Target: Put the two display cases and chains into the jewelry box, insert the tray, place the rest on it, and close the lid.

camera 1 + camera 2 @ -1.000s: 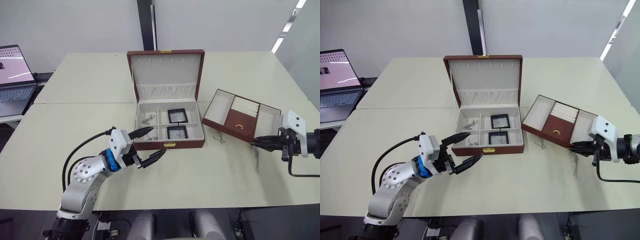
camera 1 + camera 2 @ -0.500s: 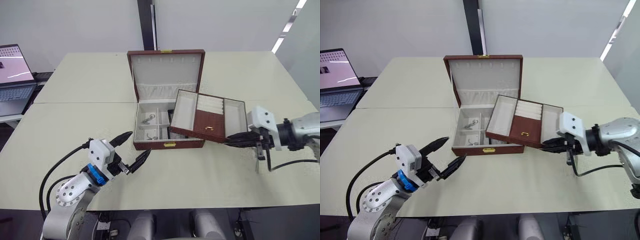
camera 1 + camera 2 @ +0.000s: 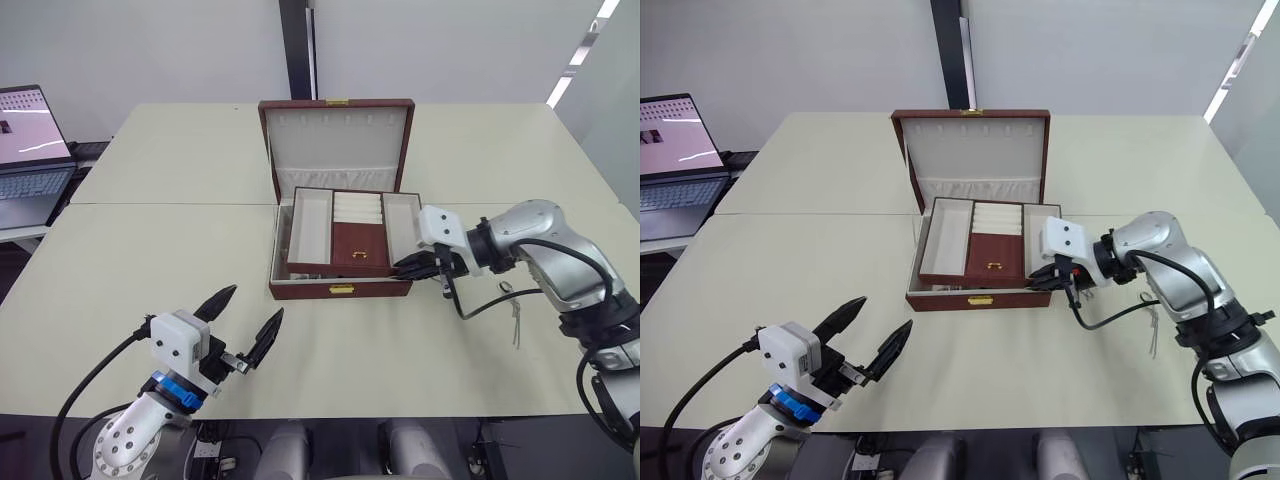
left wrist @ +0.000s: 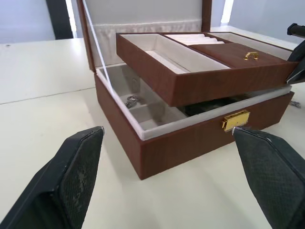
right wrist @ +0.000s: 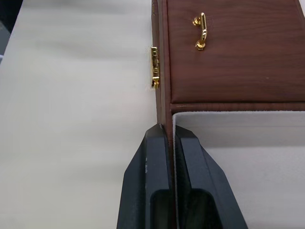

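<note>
The brown jewelry box (image 3: 340, 291) stands open mid-table, its lid (image 3: 335, 135) upright. The brown tray (image 3: 345, 232) with white compartments and a brass handle (image 5: 201, 31) sits slightly tilted over the box's opening. My right gripper (image 3: 408, 268) is shut on the tray's front wall; its fingers (image 5: 155, 157) pinch that wall. A chain (image 4: 132, 100) lies in the box's left compartment under the tray. The display cases are mostly hidden beneath the tray. My left gripper (image 3: 253, 303) hangs open near the table's front left, apart from the box. A thin chain (image 3: 515, 322) lies on the table at the right.
A laptop (image 3: 30, 140) stands on a side table at the far left. The box's brass latch (image 4: 235, 120) faces the front edge. A seam (image 3: 170, 205) runs across the pale table behind the left arm.
My right gripper has carried the tray leftward from the table's right side to over the box. My left gripper has drawn back from the box toward the front edge, still open.
</note>
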